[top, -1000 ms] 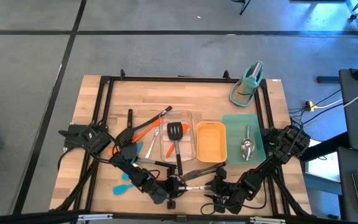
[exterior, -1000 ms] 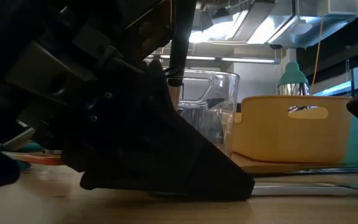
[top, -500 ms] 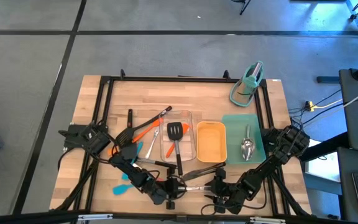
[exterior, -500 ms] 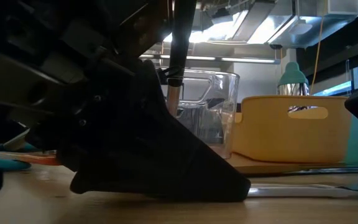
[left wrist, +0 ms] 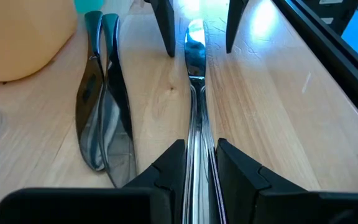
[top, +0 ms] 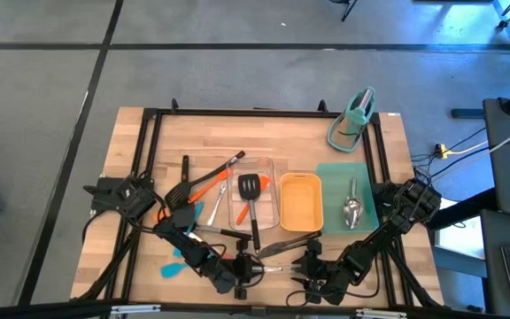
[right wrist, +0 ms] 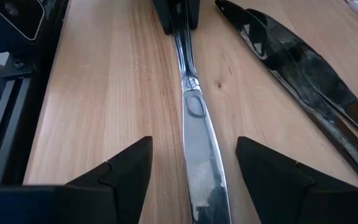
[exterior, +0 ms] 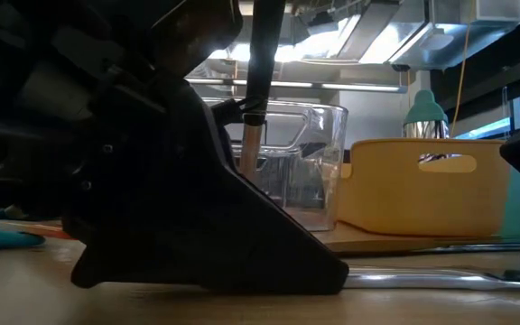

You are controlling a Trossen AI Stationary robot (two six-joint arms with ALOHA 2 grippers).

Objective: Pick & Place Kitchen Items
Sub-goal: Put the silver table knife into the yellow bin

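Note:
A shiny steel utensil (top: 275, 266) lies along the near part of the table between my two grippers. My left gripper (left wrist: 199, 152) is shut on its narrow part. My right gripper (right wrist: 194, 143) faces it from the table's right, open. The right gripper's fingers stand on either side of the utensil's broad flat end (right wrist: 197, 130) without touching it. Two steel knives lie flat on the wood beside the utensil. A black slotted turner (top: 251, 188) rests in the clear tray (top: 268, 168). My left gripper pinches the steel utensil's narrow shaft (left wrist: 196, 140) between its two fingers. The fingers come slanting down from the table's left and lie along the utensil. The utensil stretches away from them, low over the wood, its broad end (left wrist: 195, 37) toward my right gripper.
A yellow tray (top: 300, 202) stands right of the clear tray. Farther right is a teal mat with a steel spoon (top: 352, 211). A teal stand (top: 352, 120) is at the far right. Orange and black utensils (top: 206, 186) and a blue spatula (top: 175, 266) lie at the left.
My left gripper has rolled a little about the line it points along, still shut on the steel utensil. In the low view its dark bulk has shifted slightly sideways. My right gripper has kept still and open.

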